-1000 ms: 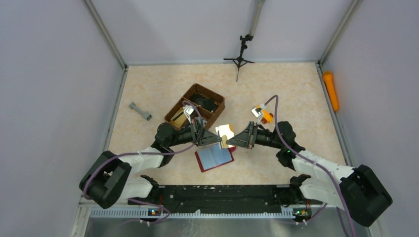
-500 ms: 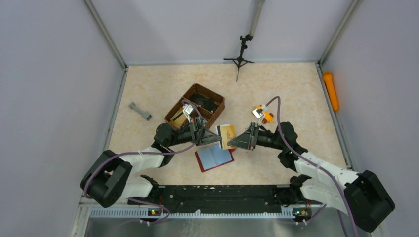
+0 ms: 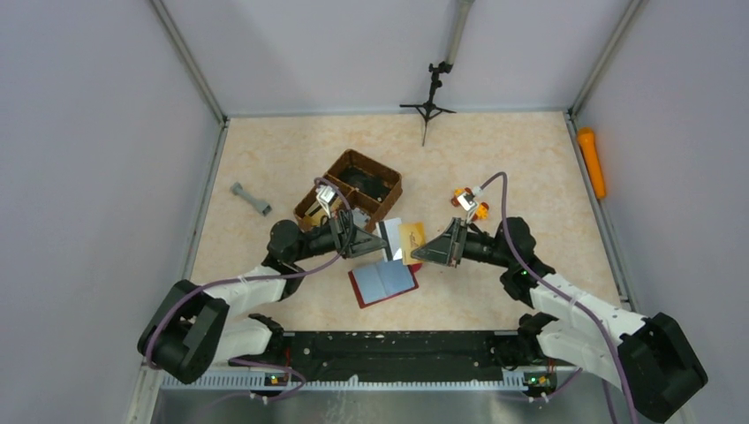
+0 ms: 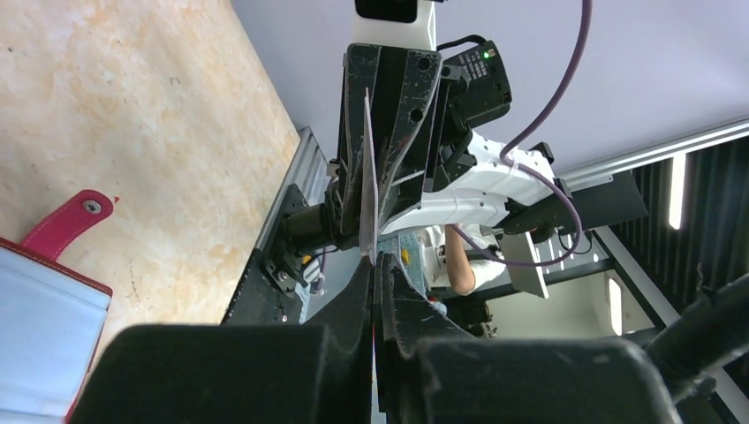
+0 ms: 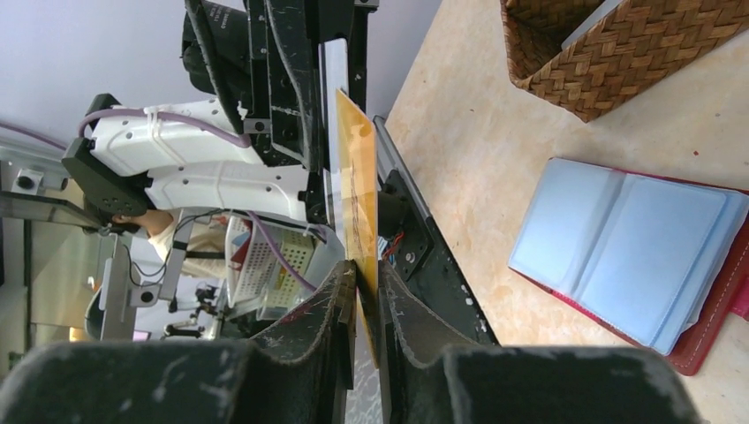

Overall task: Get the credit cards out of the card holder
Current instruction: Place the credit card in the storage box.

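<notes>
Left gripper (image 3: 380, 250) held a silver-grey card (image 3: 392, 237), right gripper (image 3: 419, 255) held a tan card (image 3: 412, 235) just beside it, red card holder (image 3: 383, 281) lay open near them.

Splits the earlier stack beyond the card holder (image 3: 382, 282): draws silver-grey card (image 3: 392, 239) leftward in left gripper (image 3: 382, 250), tan card (image 3: 412, 237) rightward in right gripper (image 3: 415, 256), now side by side.

Left of the left fingers (image 4: 265, 371), the wallet (image 4: 44, 300) runs off the picture's edge, and the card (image 4: 366, 177) they pinch shows only its thin edge. Above the right fingers (image 5: 221, 380), to the right, the basket (image 5: 618, 53) is cropped.
</notes>
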You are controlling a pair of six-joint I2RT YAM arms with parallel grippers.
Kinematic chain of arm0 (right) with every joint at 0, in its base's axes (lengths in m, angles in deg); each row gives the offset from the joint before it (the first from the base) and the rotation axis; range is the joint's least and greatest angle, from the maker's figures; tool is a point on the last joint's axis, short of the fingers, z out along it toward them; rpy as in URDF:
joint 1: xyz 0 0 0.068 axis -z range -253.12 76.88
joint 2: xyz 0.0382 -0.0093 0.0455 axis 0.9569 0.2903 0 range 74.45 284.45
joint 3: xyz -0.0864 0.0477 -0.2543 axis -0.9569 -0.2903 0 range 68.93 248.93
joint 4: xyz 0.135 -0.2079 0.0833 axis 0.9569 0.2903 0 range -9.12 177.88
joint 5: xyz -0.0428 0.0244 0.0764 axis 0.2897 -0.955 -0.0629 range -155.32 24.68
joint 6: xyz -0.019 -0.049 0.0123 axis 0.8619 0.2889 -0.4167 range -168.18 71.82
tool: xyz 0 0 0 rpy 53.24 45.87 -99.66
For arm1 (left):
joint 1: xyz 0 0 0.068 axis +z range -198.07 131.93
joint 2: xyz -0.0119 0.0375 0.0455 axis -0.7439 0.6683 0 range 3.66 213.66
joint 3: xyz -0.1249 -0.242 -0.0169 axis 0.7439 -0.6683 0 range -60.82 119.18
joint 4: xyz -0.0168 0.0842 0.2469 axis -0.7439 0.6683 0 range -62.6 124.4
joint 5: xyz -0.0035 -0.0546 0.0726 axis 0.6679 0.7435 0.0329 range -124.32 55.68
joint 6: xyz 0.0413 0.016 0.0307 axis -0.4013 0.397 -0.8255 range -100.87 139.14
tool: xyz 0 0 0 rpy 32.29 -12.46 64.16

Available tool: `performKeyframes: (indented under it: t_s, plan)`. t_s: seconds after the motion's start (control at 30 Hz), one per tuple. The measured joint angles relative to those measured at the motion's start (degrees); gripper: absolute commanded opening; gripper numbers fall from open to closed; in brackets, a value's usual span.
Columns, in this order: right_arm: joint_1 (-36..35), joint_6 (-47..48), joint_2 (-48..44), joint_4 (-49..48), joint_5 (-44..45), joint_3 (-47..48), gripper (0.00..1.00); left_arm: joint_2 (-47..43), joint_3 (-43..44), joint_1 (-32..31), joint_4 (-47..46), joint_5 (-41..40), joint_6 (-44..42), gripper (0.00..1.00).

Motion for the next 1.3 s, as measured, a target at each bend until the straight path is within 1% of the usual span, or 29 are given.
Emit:
performKeyframes:
  t_s: [0.17, 0.2, 0.27, 0.33, 0.4, 0.47, 0.57, 0.6, 0.7, 0.77, 0.83, 0.9, 0.97, 1.1, 1.2, 1.23, 1.27, 1.3]
  plan:
    - [0.33, 0.35, -0.61, 0.44, -0.07, 0.00, 0.14, -5.07, -0.04, 2.84, 5.57, 1.18, -1.95, 0.00]
    - [0.44, 0.44, -0.61, 0.59, -0.09, 0.00, 0.12, -6.01, -0.04, 3.58, 6.93, 1.60, -2.82, 0.00]
    - [0.83, 0.59, -0.61, 1.27, -0.07, 0.00, 0.06, -8.66, 0.15, 5.66, 12.46, 2.51, -5.31, 0.00]
    - [1.60, 1.31, -0.61, 2.58, -0.11, 0.02, 0.01, -12.15, 2.05, 8.04, 24.39, 2.38, -11.34, 0.00]
    - [2.16, 2.93, -0.66, 5.46, 0.04, 0.70, 0.00, -14.86, 7.06, 9.33, 40.41, -0.74, -19.89, 0.00]
    - [2.45, 4.79, -0.83, 9.25, 0.35, 2.03, 0.00, -15.61, 14.43, 9.62, 55.84, -5.99, -28.89, 0.00]
    - [2.54, 8.28, -1.66, 15.10, 0.90, 4.94, 0.00, -14.12, 25.66, 9.51, 74.05, -14.80, -40.06, 0.00]
    - [2.54, 9.25, -1.92, 16.37, 1.09, 5.73, 0.00, -13.14, 28.46, 9.29, 77.79, -17.16, -42.71, 0.00]
    - [2.54, 11.96, -2.99, 19.76, 1.36, 7.72, 0.00, -7.52, 37.97, 6.73, 89.88, -29.03, -50.62, 0.00]
    - [2.54, 13.22, -3.63, 21.70, 1.44, 8.37, 0.00, -1.55, 44.00, 3.21, 97.53, -37.53, -54.55, 0.00]
    - [2.56, 14.12, -4.02, 22.97, 1.42, 8.59, 0.00, 3.87, 48.26, 0.09, 102.95, -43.71, -56.89, 0.00]
    - [2.64, 14.75, -4.26, 24.22, 1.31, 8.59, 0.00, 11.06, 54.21, -3.80, 109.96, -51.28, -58.58, 0.00]
    - [2.91, 15.19, -4.48, 25.18, 1.27, 8.59, 0.00, 17.16, 59.08, -6.51, 115.03, -57.33, -59.39, 0.00]
    - [3.17, 15.52, -5.99, 26.73, 1.25, 8.59, 0.00, 26.03, 66.12, -9.57, 122.44, -67.08, -60.02, 0.00]
    - [3.21, 15.54, -8.04, 27.30, 1.25, 8.59, 0.00, 31.21, 70.36, -10.82, 125.76, -72.72, -60.28, 0.00]
    - [3.21, 15.54, -8.74, 27.43, 1.27, 8.59, 0.00, 33.03, 71.67, -11.15, 126.42, -74.47, -60.59, 0.03]
    - [3.30, 15.56, -9.53, 27.74, 1.29, 8.59, 0.00, 34.97, 73.13, -11.41, 127.25, -75.89, -60.87, 0.08]
    - [3.30, 15.56, -10.10, 28.00, 1.31, 8.59, 0.00, 36.74, 74.36, -11.63, 127.97, -76.87, -61.16, 0.18]
